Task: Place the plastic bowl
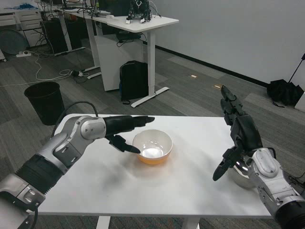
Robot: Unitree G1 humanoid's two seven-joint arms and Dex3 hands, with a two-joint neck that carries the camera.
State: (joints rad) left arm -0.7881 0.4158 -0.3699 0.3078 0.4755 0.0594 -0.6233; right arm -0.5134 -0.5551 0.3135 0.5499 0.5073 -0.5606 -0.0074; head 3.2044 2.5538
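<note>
The plastic bowl, orange outside and white inside, stands upright on the white table near its middle. My left hand hovers just left of the bowl with fingers spread, one stretched over the far rim and another pointing at the near rim; it holds nothing. My right hand is raised at the table's right side, fingers apart and empty.
A silvery metal bowl sits at the table's right edge, partly hidden behind my right forearm. Beyond the table are a black bin, a black backpack and white desks.
</note>
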